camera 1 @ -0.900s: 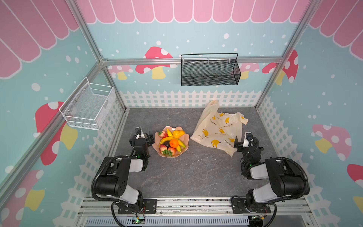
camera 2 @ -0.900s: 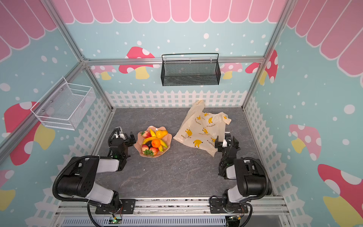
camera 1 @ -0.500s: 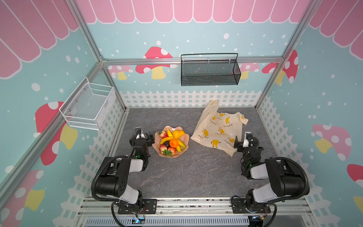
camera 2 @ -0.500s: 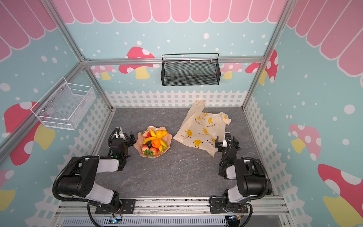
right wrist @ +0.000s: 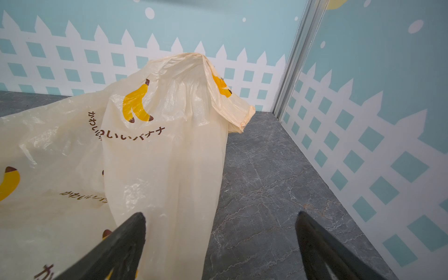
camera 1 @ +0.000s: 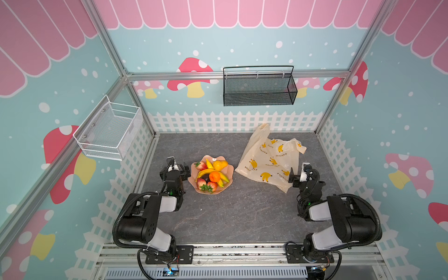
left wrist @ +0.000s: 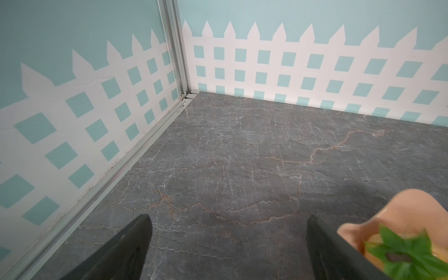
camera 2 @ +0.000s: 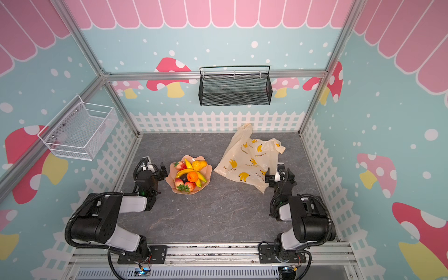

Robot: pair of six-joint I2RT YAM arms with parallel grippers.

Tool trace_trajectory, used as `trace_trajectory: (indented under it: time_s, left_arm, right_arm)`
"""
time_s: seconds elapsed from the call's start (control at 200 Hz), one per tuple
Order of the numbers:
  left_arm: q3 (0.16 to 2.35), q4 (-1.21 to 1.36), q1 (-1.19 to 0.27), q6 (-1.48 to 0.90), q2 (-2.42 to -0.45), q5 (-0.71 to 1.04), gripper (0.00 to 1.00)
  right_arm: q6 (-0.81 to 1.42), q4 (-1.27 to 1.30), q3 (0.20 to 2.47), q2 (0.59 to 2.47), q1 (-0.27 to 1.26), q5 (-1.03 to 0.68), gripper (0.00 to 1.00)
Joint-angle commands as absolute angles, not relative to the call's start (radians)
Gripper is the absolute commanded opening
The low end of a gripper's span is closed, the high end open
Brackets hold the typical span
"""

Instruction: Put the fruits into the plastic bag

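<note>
Grey tabletop [camera 1: 230, 213]: all fruits [camera 1: 211, 175] in dish [camera 1: 192, 169] beside my spread left gripper [left wrist: 229, 216]; plastic bag [camera 1: 266, 157] flat by spread right gripper [right wrist: 220, 213]; none bagged

cream plastic bag [camera 1: 268, 160] with yellow banana prints, peach-pink dish [camera 1: 229, 173], grey marbled table [camera 1: 230, 213]
</note>
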State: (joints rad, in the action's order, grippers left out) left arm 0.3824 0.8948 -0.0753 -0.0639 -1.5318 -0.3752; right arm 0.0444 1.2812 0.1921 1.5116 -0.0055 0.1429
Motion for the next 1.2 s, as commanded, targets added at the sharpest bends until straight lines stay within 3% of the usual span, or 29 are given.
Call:
trace_trajectory:
  time_s: [0.0, 0.235, 0.435, 0.84, 0.986, 1.196]
  left_arm:
    - [0.379, 0.913, -0.075, -0.073, -1.538, -0.39, 0.99]
    - [0.381, 0.904, -0.076, -0.069, -1.528, -0.389, 0.99]
    - [0.364, 0.801, -0.089, -0.042, -1.362, -0.363, 1.0]
    - [0.587, 0.131, -0.171, -0.284, -0.927, -0.221, 0.99]
    - [0.761, -0.134, -0.237, -0.418, -0.951, -0.096, 0.98]
    - [1.004, -0.428, -0.445, -0.546, -1.152, -0.011, 0.94]
  right_arm:
    - [0.028, 1.31, 0.198, 1.519, -0.002, 0.154, 0.97]
    - [0.025, 1.312, 0.194, 1.512, -0.002, 0.15, 0.97]
    - [0.045, 1.139, 0.223, 1.376, -0.002, 0.175, 0.97]
    - [0.147, 0.571, 0.295, 0.879, -0.002, 0.102, 0.97]
    - [0.253, 0.29, 0.414, 0.844, -0.005, 0.035, 0.97]
    - [0.351, 0.032, 0.572, 0.979, -0.023, -0.142, 0.97]
